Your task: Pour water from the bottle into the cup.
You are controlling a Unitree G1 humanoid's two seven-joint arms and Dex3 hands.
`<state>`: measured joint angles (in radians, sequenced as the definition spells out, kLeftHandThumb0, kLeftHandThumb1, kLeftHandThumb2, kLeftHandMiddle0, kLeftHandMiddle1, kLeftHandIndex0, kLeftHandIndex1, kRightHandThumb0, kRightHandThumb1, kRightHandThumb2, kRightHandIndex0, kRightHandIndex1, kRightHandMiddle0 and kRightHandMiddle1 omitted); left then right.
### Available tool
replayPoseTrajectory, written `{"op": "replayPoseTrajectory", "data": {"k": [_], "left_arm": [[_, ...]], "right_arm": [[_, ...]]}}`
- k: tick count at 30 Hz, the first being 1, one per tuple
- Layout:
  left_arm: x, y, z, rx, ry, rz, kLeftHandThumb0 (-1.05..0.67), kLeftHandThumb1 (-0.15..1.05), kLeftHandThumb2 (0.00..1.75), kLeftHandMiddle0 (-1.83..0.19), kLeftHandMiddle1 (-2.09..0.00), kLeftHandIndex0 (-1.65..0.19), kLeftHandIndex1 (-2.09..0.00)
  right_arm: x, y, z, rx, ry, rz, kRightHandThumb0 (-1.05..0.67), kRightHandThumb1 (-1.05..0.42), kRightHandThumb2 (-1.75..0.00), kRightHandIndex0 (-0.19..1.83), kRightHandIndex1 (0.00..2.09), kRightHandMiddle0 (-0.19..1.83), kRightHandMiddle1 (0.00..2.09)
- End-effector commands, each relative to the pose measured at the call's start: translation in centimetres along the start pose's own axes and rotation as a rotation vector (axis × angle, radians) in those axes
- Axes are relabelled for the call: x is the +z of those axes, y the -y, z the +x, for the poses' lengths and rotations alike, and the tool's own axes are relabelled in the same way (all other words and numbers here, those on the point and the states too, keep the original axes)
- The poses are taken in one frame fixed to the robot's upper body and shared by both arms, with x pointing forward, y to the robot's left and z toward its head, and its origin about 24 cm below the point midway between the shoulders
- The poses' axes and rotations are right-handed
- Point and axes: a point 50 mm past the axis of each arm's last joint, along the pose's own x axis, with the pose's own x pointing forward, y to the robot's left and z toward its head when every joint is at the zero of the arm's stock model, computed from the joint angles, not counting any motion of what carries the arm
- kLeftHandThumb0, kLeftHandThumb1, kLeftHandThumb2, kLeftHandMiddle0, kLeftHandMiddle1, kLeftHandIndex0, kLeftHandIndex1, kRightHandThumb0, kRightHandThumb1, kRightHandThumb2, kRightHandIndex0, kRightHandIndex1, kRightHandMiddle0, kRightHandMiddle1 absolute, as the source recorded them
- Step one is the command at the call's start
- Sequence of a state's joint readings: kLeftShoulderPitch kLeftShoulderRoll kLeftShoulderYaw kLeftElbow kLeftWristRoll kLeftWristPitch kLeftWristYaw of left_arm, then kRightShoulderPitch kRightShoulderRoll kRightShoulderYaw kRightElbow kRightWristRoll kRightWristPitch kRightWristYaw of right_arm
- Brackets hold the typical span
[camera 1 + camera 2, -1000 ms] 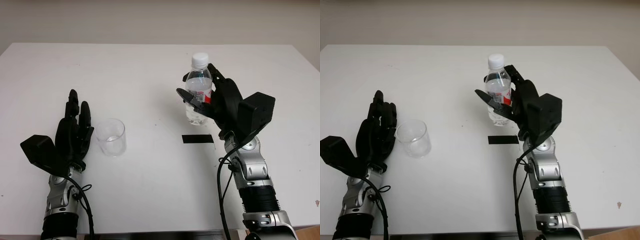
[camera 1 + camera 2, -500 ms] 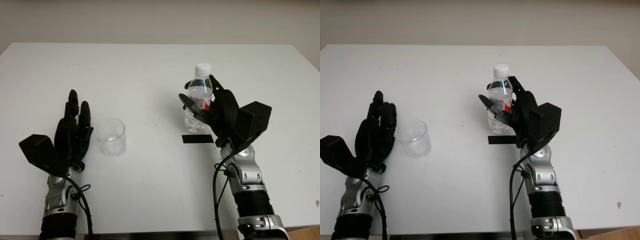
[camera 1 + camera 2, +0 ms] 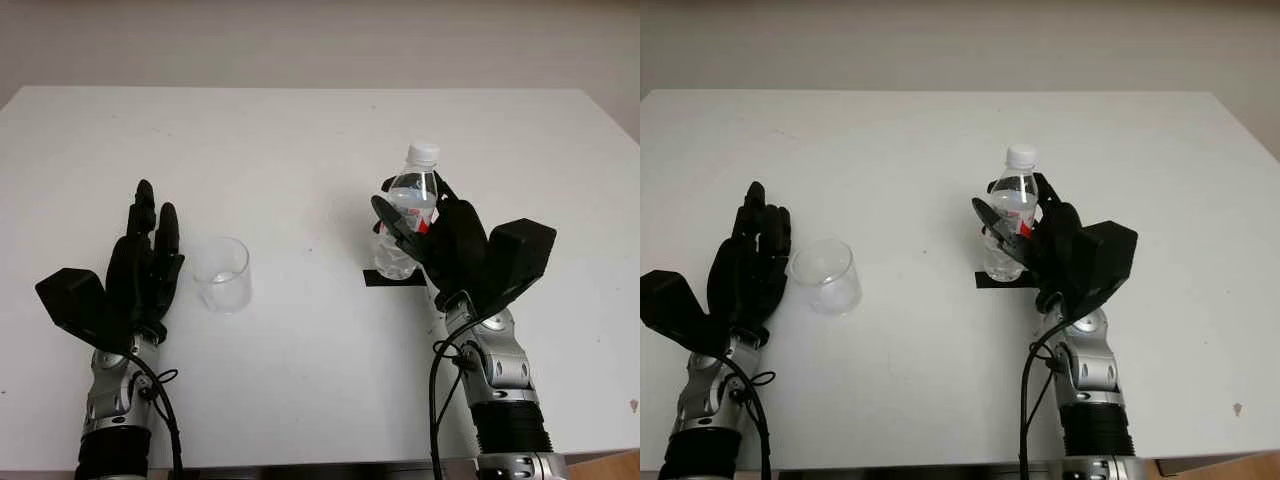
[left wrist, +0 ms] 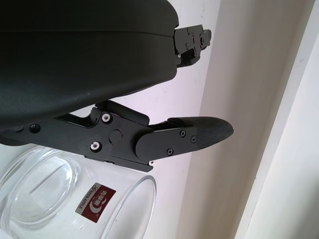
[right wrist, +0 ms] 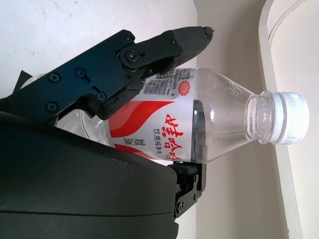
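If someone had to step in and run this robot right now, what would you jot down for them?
Right hand: closed around the bottle, upright, white cap on, at the black tape mark.
Left hand: open, beside the cup, not holding it.
Cup stands upright on the white table, apart from the bottle.
Done: bottle grasped.
Left: the cap is on, so it needs opening; then carry, tilt, pour.

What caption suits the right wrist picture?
Right hand gripping a capped water bottle with a red-and-white label.
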<state>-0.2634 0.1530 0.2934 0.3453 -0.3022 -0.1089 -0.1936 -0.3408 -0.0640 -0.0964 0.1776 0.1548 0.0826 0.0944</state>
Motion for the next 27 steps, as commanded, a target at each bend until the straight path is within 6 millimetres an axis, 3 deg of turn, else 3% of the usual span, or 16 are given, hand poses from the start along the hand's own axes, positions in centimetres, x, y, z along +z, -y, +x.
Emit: {"op": "replayPoseTrajectory", "data": {"k": [1,27], "left_arm": [[-0.5,-0.6,-0.5,0.015,-0.024,0.009,-0.63,1.05,0.5,0.1,-0.06,0.12,-0.06],[-0.4,-0.8,-0.6,0.011,-0.023,0.01,-0.62,1.05,0.52,0.12,-0.05,0.15,-0.05]], "right_arm": [[0.4,0.1,-0.1,-0.007,0.024,-0.002,-0.37,-1.05,-0.4,1.54,2.09,1.09,2.09],[-1.1,-0.4,0.3,0.011,-0.011,-0.024,-0.37,-1.05,-0.41,1.57,2.09,1.09,2.09]]}}
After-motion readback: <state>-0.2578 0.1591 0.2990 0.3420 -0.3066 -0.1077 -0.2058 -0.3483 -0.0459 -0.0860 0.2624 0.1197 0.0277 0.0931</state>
